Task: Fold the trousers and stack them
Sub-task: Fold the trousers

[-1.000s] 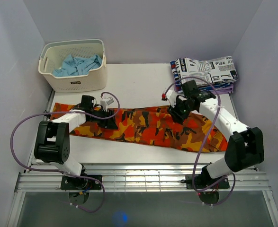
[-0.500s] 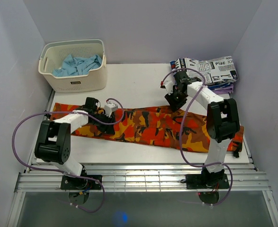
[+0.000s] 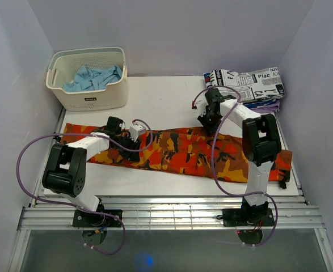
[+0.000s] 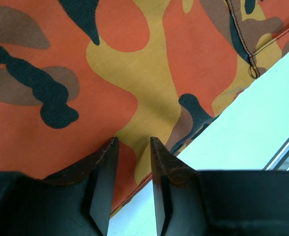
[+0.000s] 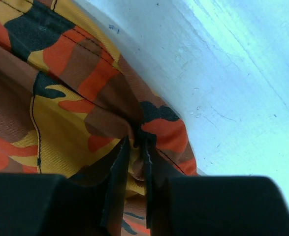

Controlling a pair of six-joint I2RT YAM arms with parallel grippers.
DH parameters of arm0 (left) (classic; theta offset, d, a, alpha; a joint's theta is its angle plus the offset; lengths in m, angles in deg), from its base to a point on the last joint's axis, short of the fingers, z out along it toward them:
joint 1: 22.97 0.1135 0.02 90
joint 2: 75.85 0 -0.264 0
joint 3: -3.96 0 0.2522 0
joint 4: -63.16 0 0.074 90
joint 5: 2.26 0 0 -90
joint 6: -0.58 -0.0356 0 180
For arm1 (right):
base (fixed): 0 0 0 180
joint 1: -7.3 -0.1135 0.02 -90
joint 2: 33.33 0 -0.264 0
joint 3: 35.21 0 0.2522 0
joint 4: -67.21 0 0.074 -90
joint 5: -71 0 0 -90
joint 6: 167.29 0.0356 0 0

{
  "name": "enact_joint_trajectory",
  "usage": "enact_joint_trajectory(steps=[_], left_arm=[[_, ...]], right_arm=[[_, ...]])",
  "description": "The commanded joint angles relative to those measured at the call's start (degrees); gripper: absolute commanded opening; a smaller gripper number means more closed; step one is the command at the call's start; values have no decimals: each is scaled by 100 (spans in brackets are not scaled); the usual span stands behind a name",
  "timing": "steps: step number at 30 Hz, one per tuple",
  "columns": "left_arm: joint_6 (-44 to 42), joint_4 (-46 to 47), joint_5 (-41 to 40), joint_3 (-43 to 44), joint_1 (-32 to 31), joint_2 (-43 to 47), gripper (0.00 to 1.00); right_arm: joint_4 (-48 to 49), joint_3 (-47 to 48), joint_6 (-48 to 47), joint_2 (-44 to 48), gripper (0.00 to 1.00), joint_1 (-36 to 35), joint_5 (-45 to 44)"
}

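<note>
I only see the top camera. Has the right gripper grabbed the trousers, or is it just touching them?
Observer: Its wrist camera shows the right gripper pinching a bunched fold of the trousers between its fingertips.
Operator: And the left one?
Observer: The left gripper has its jaws apart. Flat cloth shows in the gap, and nothing is pinched.
Operator: Where on the cloth is it?
Observer: Right at the cloth's edge, beside bare table.

High rear overview, wrist close-ups on trousers (image 4: 134,73)
</note>
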Motion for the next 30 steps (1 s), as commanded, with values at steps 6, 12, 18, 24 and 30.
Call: enact_joint_trajectory(steps=[6, 12, 18, 24, 30], left_arm=[[-214, -138, -493, -138, -52, -550, 23], [-443, -261, -748, -384, -52, -743, 7], [-470, -305, -959, -473, -61, -866, 0], [-391, -261, -951, -561, -52, -1042, 0], [-321, -191, -942, -587, -52, -1016, 0]], right_arm=[[-37, 551, -32, 281, 8, -2, -84], [446, 570, -260, 441, 8, 15, -663], [1332, 105, -252, 318, 8, 103, -1446], [1695, 7, -208, 63, 8, 138, -1623], [1547, 586, -111, -192, 19, 103, -1149]])
